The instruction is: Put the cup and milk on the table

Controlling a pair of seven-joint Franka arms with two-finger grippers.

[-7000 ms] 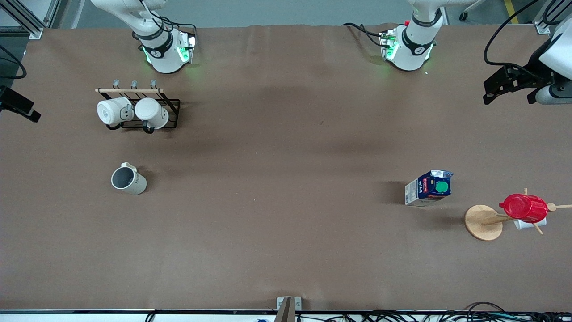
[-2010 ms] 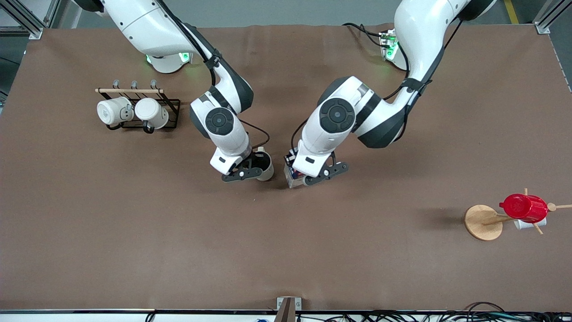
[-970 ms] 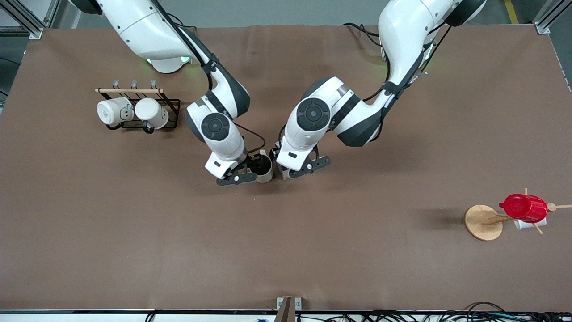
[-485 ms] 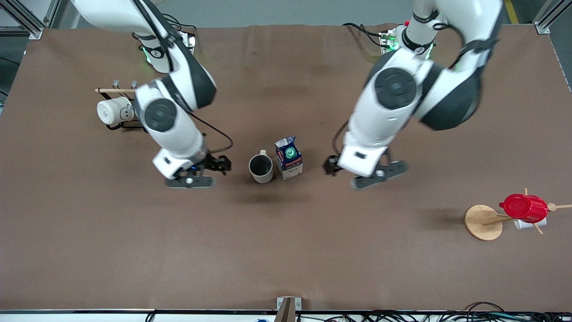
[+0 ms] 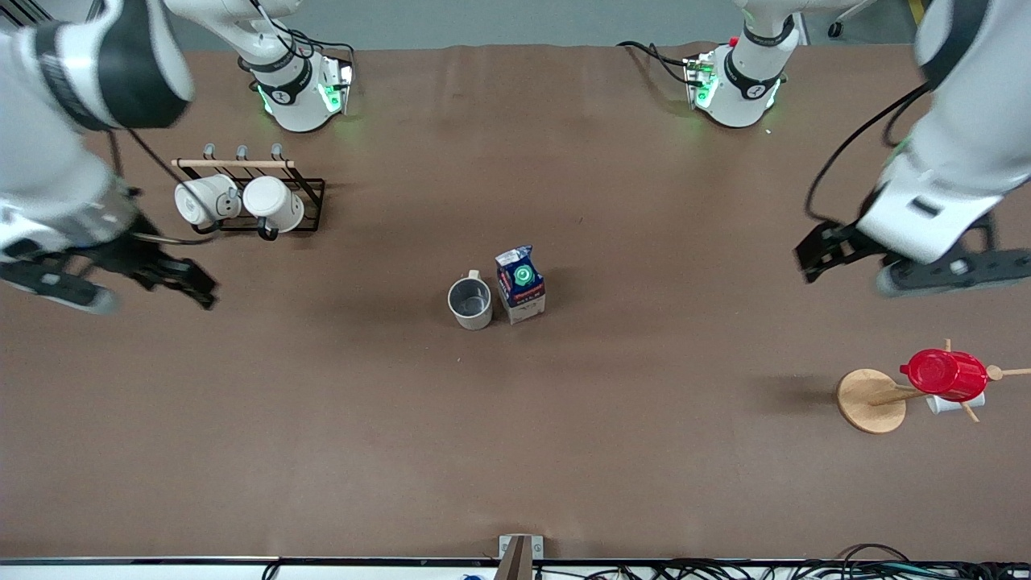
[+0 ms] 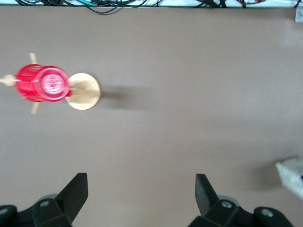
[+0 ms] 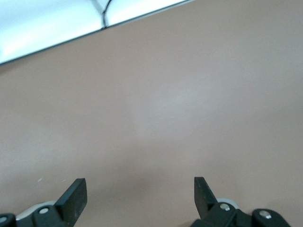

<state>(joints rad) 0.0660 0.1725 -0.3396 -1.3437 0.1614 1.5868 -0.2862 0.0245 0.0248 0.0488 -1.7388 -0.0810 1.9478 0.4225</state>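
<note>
Left gripper (image 5: 821, 254) is up in the air over the table (image 5: 644, 451) at the left arm's end, fingers (image 6: 78, 191) spread wide with nothing between them. Below it in its wrist view sits the red cup (image 6: 41, 83) hung on a little wooden stand (image 6: 84, 91), plus a corner of the milk (image 6: 291, 172) at the edge.

Right gripper (image 5: 181, 278) is over the table at the right arm's end, also wide open and empty, fingers (image 7: 75, 196) well apart with just brown cloth under them.

The cup (image 5: 470, 301) stands upright mid-table, handle pointing toward the robots' bases. The milk (image 5: 521, 284) is upright just beside it, toward the left arm's end, green cap showing. Can't tell if they actually touch. Both are well apart from either gripper.

Near the right arm's base a black rack (image 5: 258, 193) holds two white mugs (image 5: 274, 203).
</note>
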